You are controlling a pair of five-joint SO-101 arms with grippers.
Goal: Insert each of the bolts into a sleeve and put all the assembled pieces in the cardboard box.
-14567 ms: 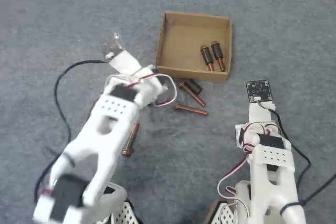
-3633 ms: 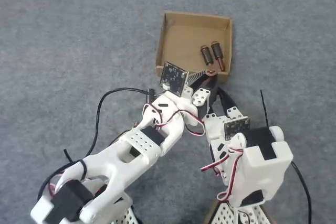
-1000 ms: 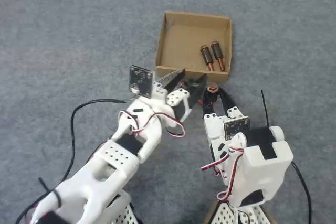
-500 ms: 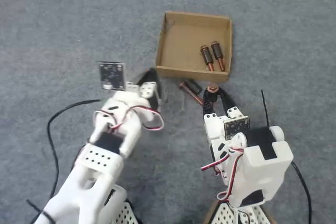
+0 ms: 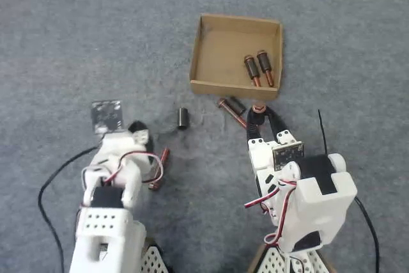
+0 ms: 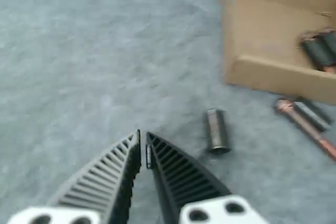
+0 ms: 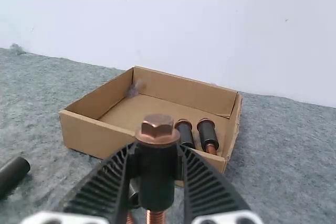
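assembly (image 7: 157,129) clamped head-up in the right gripper (image 7: 156,150), parked just off the box (image 5: 233,87) at its 5 o'clock, guessing so it can tip in. left gripper (image 6: 143,138) pinched shut on nothing at 8 o'clock, clear of the loose sleeve (image 5: 183,118) and bolt (image 5: 162,160).

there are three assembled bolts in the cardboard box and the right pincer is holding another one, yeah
Not three: the high view shows two copper bolts in black sleeves inside the brown cardboard box. The right pincer does hold another assembled bolt.
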